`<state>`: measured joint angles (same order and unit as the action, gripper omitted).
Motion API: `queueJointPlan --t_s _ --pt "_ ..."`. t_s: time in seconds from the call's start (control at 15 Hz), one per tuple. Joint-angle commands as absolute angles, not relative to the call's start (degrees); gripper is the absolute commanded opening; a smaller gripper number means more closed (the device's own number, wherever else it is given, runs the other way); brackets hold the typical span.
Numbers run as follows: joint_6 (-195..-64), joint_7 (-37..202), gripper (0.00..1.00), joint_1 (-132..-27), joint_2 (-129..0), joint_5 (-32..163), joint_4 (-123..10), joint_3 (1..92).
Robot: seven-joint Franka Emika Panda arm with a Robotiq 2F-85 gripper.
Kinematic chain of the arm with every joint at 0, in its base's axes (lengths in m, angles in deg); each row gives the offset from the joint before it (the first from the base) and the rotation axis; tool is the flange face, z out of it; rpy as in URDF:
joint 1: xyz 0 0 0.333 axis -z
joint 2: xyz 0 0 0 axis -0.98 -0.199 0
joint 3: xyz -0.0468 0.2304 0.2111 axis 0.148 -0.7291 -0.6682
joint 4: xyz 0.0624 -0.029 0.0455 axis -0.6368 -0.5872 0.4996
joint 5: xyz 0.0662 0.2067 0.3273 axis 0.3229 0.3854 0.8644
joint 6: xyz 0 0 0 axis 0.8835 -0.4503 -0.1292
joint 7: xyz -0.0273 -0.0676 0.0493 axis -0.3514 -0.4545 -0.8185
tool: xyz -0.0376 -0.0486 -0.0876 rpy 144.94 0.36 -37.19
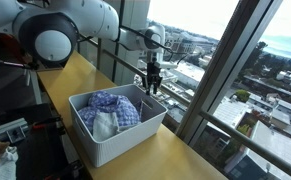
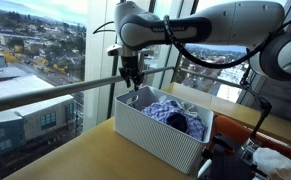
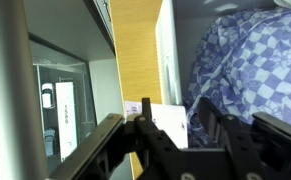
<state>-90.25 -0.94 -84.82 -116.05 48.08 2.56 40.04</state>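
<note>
blue cloth (image 1: 115, 108) lies beside gripper (image 1: 153, 88), not btwn jaws

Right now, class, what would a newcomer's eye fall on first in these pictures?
The white bin heaped with blue-checked cloth sits on the wooden table beside tall windows over a city. The gripper hangs open above the bin's window-side end, holding nothing.

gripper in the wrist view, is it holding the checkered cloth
No, the gripper has its fingers apart with a white tag between them, and the checkered cloth lies in the bin.
</note>
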Motion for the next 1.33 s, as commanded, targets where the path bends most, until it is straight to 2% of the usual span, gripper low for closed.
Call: queueJointPlan --t_s 0.0,0.2,0.27,1.27 --pt "-88.4 -1.4 0.23 -85.7 -116.6 47.5 4.7 40.6" --pt "-88.4 -1.3 0.01 -85.8 -116.6 47.6 4.8 40.6" --pt "-88.4 -1.3 0.00 -85.8 -116.6 47.6 4.8 40.6" --pt "-87.0 0.3 0.00 -88.1 -112.1 45.6 8.5 42.4"
